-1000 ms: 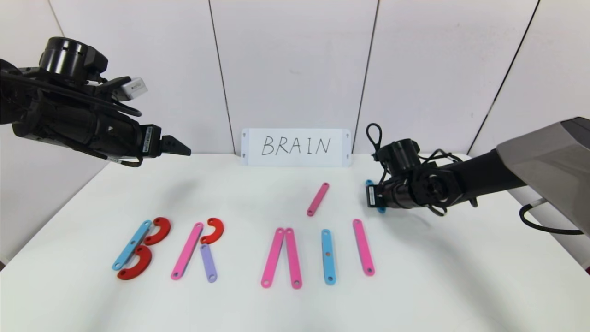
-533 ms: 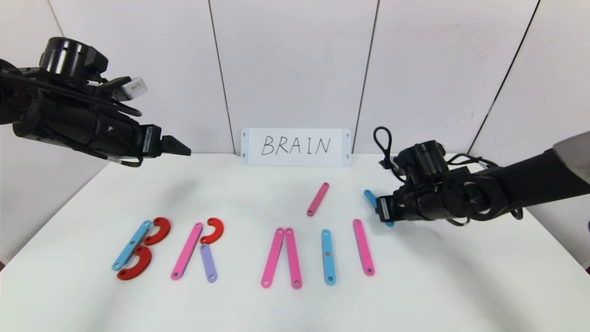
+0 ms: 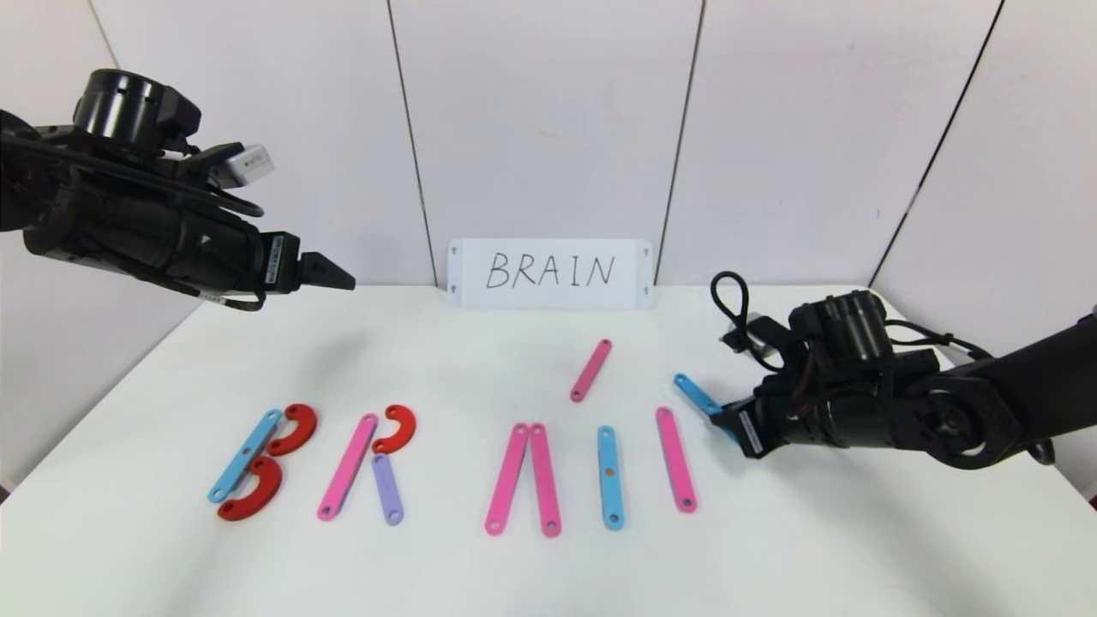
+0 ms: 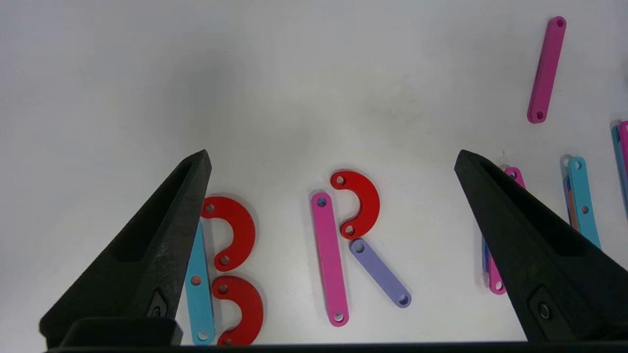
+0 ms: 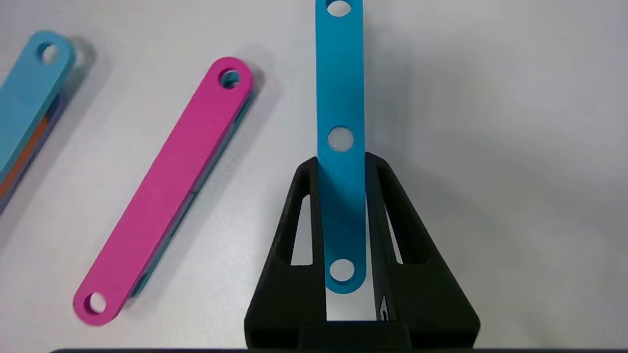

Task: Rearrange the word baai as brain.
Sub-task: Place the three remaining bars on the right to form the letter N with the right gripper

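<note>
Light-blue strip (image 5: 340,147) pinched between our right gripper (image 5: 342,166) fingers (image 5: 387,206), its far end jutting past their tips; pink strip (image 5: 167,186) lies just beside, bare bench (image 5: 515,122) opposite. Left gripper (image 4: 331,162) hangs high, fingers spread over the B and R.

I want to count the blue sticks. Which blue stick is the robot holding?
The blue stick farthest right, pinched in the right gripper. The other two lie untouched on the table: one between pink sticks, one beside the red curves.
</note>
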Controlling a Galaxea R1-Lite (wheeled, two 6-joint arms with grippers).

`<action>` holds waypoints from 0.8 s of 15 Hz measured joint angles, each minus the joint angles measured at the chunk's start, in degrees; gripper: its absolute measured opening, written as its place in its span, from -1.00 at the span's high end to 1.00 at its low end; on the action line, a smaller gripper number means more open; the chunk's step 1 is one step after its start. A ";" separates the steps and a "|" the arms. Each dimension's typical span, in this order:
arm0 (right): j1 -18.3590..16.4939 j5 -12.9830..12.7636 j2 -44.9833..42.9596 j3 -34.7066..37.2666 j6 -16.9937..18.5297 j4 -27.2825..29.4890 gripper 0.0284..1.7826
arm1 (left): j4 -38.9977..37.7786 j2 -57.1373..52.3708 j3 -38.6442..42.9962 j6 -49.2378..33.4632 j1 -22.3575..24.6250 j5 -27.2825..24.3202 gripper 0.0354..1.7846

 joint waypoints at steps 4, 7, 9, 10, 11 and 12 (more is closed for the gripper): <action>-0.76 2.97 -1.10 2.54 -3.55 0.09 0.71 | 0.00 0.05 -0.05 0.02 0.00 -0.02 -0.95; -0.85 3.04 -1.51 3.21 -3.57 0.45 0.71 | 0.00 0.09 -0.05 0.02 0.02 0.00 -0.95; -0.72 3.15 -1.76 3.83 -3.57 0.44 0.71 | 0.02 0.15 -0.02 0.02 0.00 0.00 -0.95; -0.65 3.15 -1.84 4.00 -3.57 0.50 0.71 | 0.00 0.17 0.00 0.04 0.02 -0.02 -0.95; -0.61 3.17 -1.90 4.25 -3.52 0.22 0.71 | 0.02 0.20 0.00 0.04 0.02 -0.02 -0.95; -0.56 3.50 -1.95 4.36 -3.46 0.11 0.71 | 0.02 0.22 0.01 0.06 0.02 -0.02 -0.95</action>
